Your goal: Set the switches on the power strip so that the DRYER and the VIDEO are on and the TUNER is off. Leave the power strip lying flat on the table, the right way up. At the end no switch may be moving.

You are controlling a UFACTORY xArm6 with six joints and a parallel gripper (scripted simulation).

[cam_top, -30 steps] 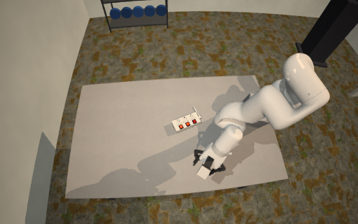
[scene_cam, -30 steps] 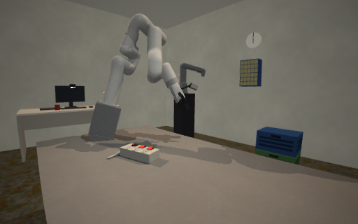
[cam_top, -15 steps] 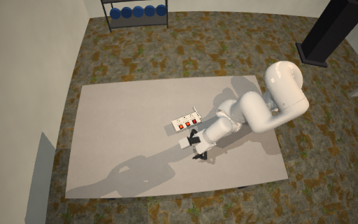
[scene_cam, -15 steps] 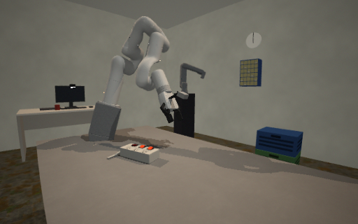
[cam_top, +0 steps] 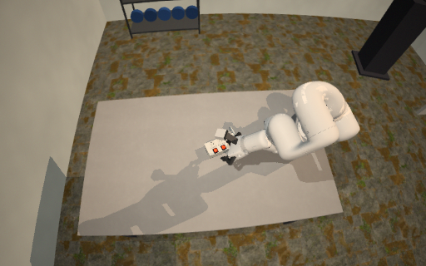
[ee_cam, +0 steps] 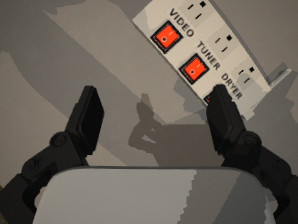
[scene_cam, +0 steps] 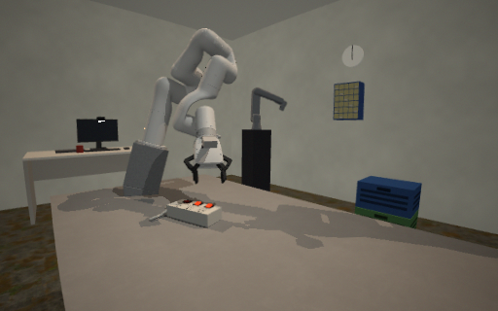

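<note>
White power strip (ee_cam: 205, 46) flat on the worktop (scene_cam: 274, 262): VIDEO and TUNER rockers glow red (DRYER rocker hidden by a finger); claw (ee_cam: 156, 125) wide, empty.

Your arm (scene_cam: 162, 104) is glossy white, with rounded tubular links on a grey base (scene_cam: 143, 170). The gripper (ee_cam: 156, 119) has a pale body, black fingers and small screws.

Power strip (scene_cam: 194, 213) lies flat on the table (scene_cam: 284, 272) — gripper (scene_cam: 209, 174) hangs above it.
</note>
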